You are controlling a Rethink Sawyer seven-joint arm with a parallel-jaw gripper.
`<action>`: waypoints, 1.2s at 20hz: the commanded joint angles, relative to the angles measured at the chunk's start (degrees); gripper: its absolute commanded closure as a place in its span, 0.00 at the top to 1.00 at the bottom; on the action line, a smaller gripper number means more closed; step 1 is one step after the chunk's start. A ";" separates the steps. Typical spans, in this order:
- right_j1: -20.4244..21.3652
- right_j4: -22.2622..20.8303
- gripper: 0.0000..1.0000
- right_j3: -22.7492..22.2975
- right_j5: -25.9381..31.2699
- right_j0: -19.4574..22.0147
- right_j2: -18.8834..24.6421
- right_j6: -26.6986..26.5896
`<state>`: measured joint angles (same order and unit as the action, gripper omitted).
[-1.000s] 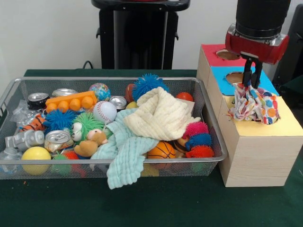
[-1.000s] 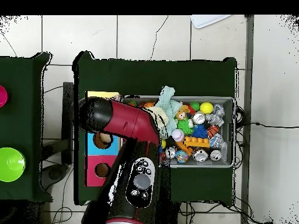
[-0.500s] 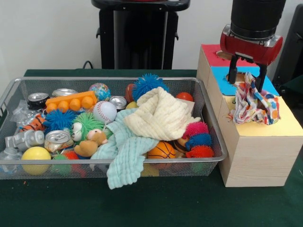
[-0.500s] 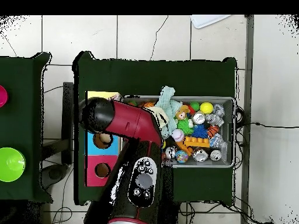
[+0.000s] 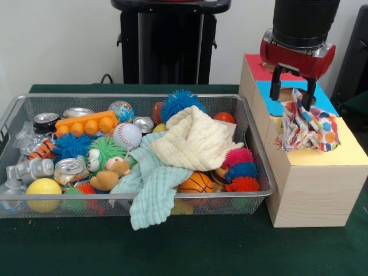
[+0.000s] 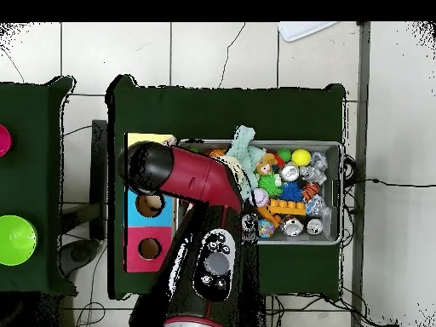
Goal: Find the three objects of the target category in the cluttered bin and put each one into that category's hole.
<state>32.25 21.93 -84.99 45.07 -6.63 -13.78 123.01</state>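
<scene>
A polka-dot cloth [image 5: 310, 127] lies bunched on the yellow top [image 5: 352, 153] of the wooden sorting box, covering that section's hole. My gripper [image 5: 292, 92] hangs open just above the cloth's upper left edge, holding nothing. Its left finger [image 5: 275, 92] is over the blue section [image 5: 265, 92]. In the wire bin [image 5: 138, 202], a cream cloth [image 5: 195, 141] and a mint cloth [image 5: 152, 184] lie over the toys. The mint one hangs over the front rim. In the overhead view the red arm [image 6: 183, 174] hides the gripper and the yellow section.
The bin holds balls, spiky rubber toys, cans, a plush toy and an orange block. The box's red section [image 5: 256, 64] lies behind the blue one; both holes show in the overhead view [image 6: 150, 248]. Green and pink discs sit on a side table [image 6: 17, 240].
The gripper opened and let go of the polka-dot cloth, then shifted left. The cloth stayed on the yellow section.
</scene>
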 commanded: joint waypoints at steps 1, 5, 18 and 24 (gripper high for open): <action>-0.46 -1.44 1.00 -2.56 8.88 2.25 3.18 6.90; -0.20 -0.49 1.00 -3.67 6.30 2.32 3.85 7.14; 0.99 7.53 0.00 -4.92 6.02 1.47 7.36 13.40; 1.09 10.13 0.00 -6.10 4.27 1.24 8.15 12.98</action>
<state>33.85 28.02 -85.53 46.24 -6.24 -11.72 123.01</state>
